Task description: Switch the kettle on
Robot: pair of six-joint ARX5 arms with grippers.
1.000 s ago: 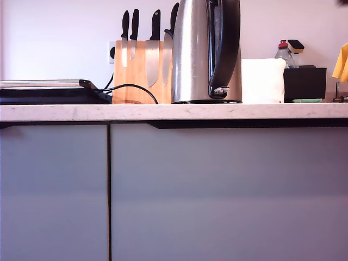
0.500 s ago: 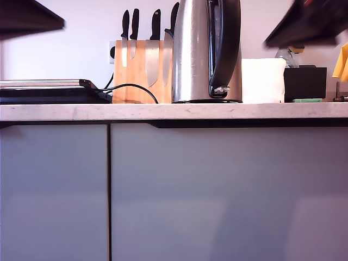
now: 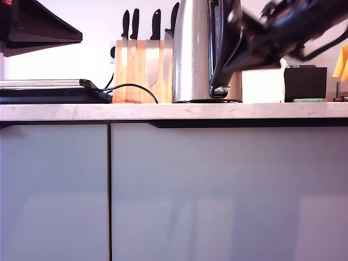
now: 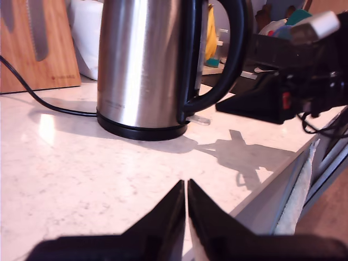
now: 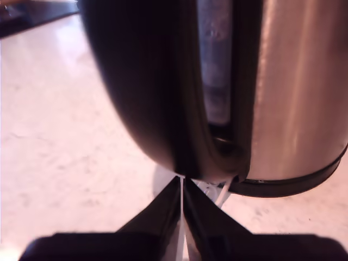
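Note:
The kettle (image 3: pixel 190 51) stands upright on its black base on the counter, brushed steel with a black loop handle (image 3: pixel 227 43) turned to the exterior view's right. Its small switch (image 3: pixel 219 91) sits at the handle's foot. My second gripper (image 3: pixel 232 61) reaches in blurred from the exterior view's right and is shut, its tips (image 5: pixel 181 184) close against the lower curve of the handle (image 5: pixel 141 81), just above the pale switch (image 5: pixel 222 192). My first gripper (image 4: pixel 186 190) is shut on nothing, low over the counter and well back from the kettle (image 4: pixel 141 60). The first arm (image 3: pixel 38 27) shows at the exterior view's upper left.
A wooden knife block (image 3: pixel 142 70) stands just beside the kettle on the exterior view's left, with a black cord (image 3: pixel 130 87) and a flat black appliance (image 3: pixel 43 93) beyond. A white object (image 3: pixel 263 81) and a black box (image 3: pixel 304 81) stand at the right. The counter edge (image 3: pixel 174 112) runs along the front.
The second arm has swept in from the exterior view's right to the kettle's handle. The first arm has come further into the upper left. The kettle has not moved.

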